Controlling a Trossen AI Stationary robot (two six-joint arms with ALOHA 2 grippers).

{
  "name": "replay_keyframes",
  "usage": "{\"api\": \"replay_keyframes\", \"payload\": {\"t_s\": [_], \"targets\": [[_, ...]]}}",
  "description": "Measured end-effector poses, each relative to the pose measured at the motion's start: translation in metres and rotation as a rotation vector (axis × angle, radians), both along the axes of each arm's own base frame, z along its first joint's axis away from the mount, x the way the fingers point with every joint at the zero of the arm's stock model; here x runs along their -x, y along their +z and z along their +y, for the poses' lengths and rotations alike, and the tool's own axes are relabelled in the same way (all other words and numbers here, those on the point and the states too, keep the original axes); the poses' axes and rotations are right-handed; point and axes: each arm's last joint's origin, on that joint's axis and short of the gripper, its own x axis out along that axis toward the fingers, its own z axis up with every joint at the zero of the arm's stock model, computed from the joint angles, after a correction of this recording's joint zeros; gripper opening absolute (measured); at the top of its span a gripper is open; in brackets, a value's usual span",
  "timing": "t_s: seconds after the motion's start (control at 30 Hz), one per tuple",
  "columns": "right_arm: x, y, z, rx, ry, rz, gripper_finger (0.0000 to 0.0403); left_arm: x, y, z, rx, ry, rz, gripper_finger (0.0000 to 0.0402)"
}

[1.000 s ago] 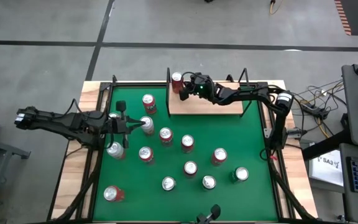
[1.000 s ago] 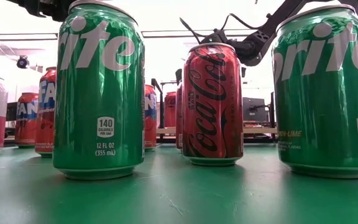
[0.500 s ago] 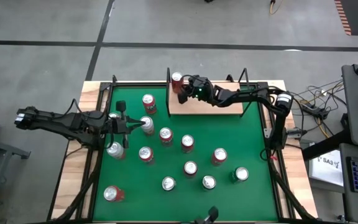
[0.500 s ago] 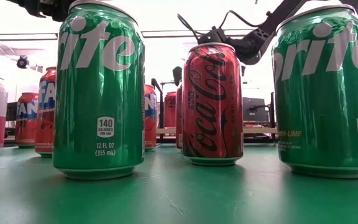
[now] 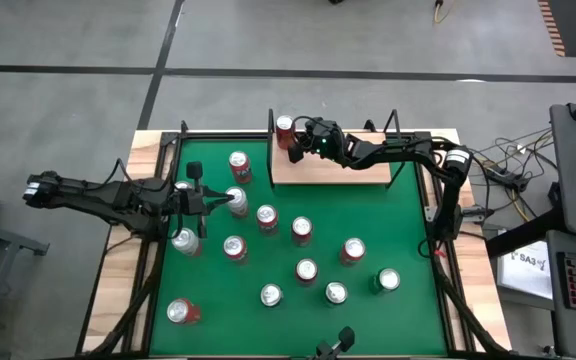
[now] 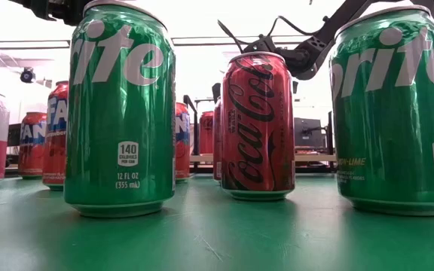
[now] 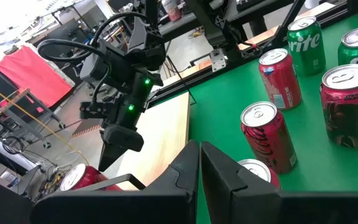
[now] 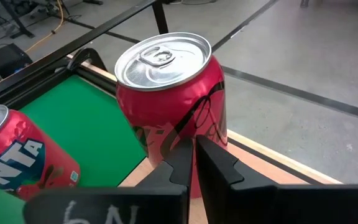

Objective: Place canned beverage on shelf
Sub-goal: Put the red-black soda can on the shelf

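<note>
Upright on the far left corner of the wooden shelf (image 5: 330, 168), 1 red can (image 5: 285, 127) just ahead of the right end effector (image 5: 296, 143), fingers pressed together on nothing; left end effector (image 5: 215, 203) likewise pressed together, well apart over the worktop (image 5: 408, 240).

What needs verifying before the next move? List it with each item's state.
1. Red can stands upright on the shelf: ok.
2. Right gripper shut and empty, beside that can: ok.
3. Whether its fingers touch the can: cannot tell.
4. Left gripper shut, holding nothing, over the green table: ok.
5. More cans upright on the table for picking, such as a green can: ok.
6. Bare shelf board left for another can: ok.
</note>
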Motion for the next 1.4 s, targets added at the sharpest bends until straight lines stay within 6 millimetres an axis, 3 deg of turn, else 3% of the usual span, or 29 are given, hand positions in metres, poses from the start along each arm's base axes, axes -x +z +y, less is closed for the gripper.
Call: {"api": "replay_keyframes", "payload": {"t_s": [0.37, 0.93, 1.4], "targets": [[-0.006, -0.021, -0.004, -0.008, -0.032, 0.012, 0.0012, 0.000, 0.001, 0.000, -0.002, 0.000, -0.007, 0.0000], [-0.011, -0.017, 0.008, -0.022, 0.012, -0.018, 0.0012, 0.000, 0.000, 0.000, 0.001, 0.001, 0.002, 0.0000], [-0.013, -0.009, 0.000, 0.019, 0.006, -0.057, 0.0012, 0.000, 0.000, 0.000, 0.001, 0.001, 0.002, 0.0000]]}}
